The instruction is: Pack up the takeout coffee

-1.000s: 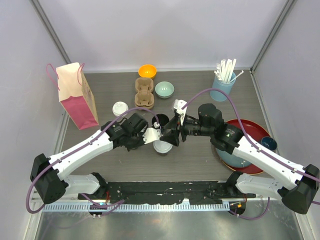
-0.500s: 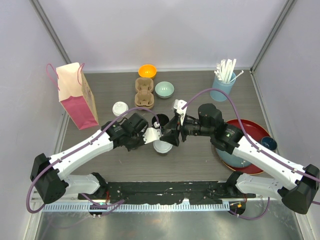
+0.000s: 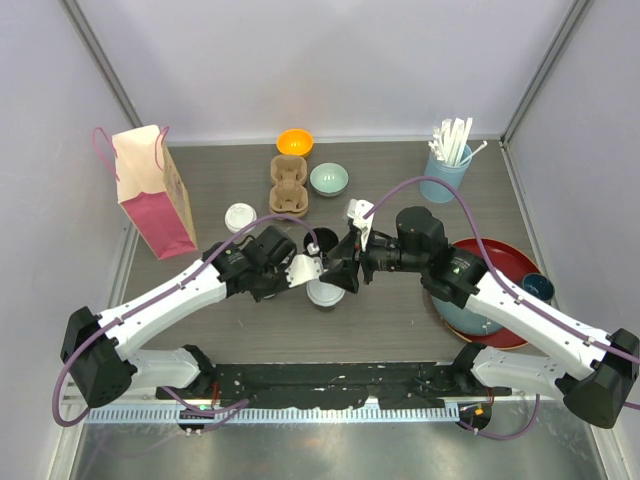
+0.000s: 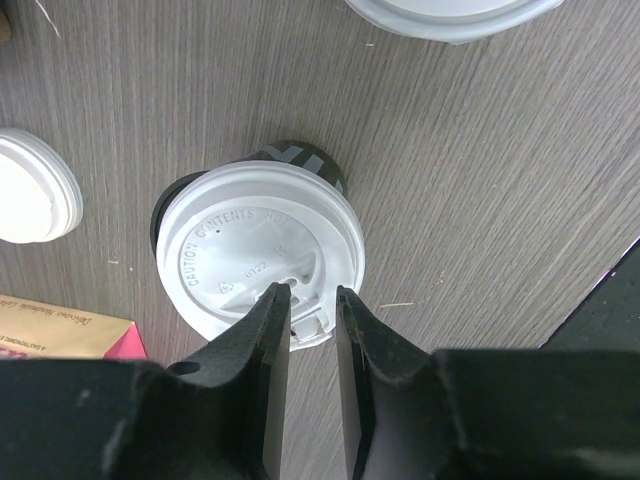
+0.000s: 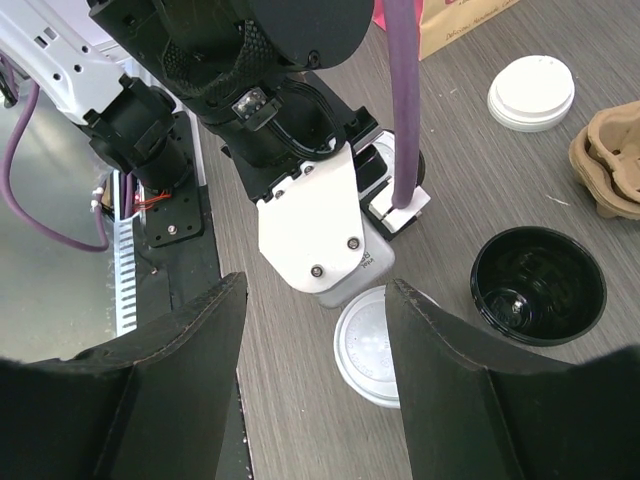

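Observation:
One takeout coffee (image 4: 260,250), a black cup under a white lid, stands on the table (image 3: 420,330) between my two grippers (image 3: 325,293). My left gripper (image 4: 312,300) hovers over the lid's near rim, its jaws a little apart around the sip tab without pinching it. My right gripper (image 5: 315,290) hangs partly open over the same cup (image 5: 385,345), nothing in it. A second black cup (image 5: 538,285) stands lidless just beyond (image 3: 322,241). A loose white lid (image 3: 240,217) lies near the bag.
A pink paper bag (image 3: 150,190) stands at back left. A cardboard cup carrier (image 3: 289,183), orange bowl (image 3: 294,142) and pale green bowl (image 3: 329,179) sit behind. The tumbler of straws (image 3: 447,160) is at back right; a red plate (image 3: 500,262) with a dark mug (image 3: 537,287) lies under the right arm.
The left gripper's jaws have parted from shut to a narrow gap over the lid. Both arms and the cups have stayed where they were.

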`<state>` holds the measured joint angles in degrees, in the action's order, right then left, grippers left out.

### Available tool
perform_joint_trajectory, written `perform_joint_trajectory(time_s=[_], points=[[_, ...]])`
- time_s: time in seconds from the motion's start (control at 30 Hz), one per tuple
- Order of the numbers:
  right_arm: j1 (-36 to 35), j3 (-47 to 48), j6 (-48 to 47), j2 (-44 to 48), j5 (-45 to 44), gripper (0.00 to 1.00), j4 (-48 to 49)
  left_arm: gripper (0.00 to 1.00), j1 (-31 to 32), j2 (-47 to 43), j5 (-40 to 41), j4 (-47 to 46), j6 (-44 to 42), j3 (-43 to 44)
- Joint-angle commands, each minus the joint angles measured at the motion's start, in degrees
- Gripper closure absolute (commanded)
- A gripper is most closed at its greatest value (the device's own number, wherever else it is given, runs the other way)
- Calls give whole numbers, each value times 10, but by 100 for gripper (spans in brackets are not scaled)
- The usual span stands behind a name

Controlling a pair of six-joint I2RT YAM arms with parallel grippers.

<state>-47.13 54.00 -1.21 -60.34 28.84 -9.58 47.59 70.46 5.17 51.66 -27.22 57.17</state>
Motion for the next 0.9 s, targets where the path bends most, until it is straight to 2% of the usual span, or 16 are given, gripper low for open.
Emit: perform_joint_trajectory(time_s=[0.0, 0.33, 0.43, 0.5, 0.53, 0.57, 0.7, 0.77, 0.8, 0.87], points=[[0, 30, 3, 6, 10, 37, 9, 70, 2, -15, 13, -11, 8, 30], [0, 33, 10, 0, -16, 37, 18, 56, -7, -51, -4, 16, 38, 88], [1, 36, 25, 3, -49, 37, 23, 50, -38, -51, -3, 21, 64, 114], [0, 45, 15, -7, -64, 37, 24, 48, -98, -45, -26, 27, 73, 128], [-1, 54, -2, -15, -59, 37, 20, 47, -118, -41, -34, 28, 77, 142], [-1, 75, -38, -26, -53, 37, 15, 45, -166, -37, -48, 26, 84, 148], [-29, 159, -155, -133, -47, 40, -39, 43, -293, -2, -121, -1, 126, 170], [-64, 198, -224, -174, -66, 44, -60, 43, -325, 7, -137, -17, 147, 164], [-79, 206, -296, -191, -71, 44, -75, 44, -351, 12, -153, -31, 162, 159], [-113, 218, -364, -242, -81, 44, -82, 43, -364, 20, -168, -47, 175, 140]])
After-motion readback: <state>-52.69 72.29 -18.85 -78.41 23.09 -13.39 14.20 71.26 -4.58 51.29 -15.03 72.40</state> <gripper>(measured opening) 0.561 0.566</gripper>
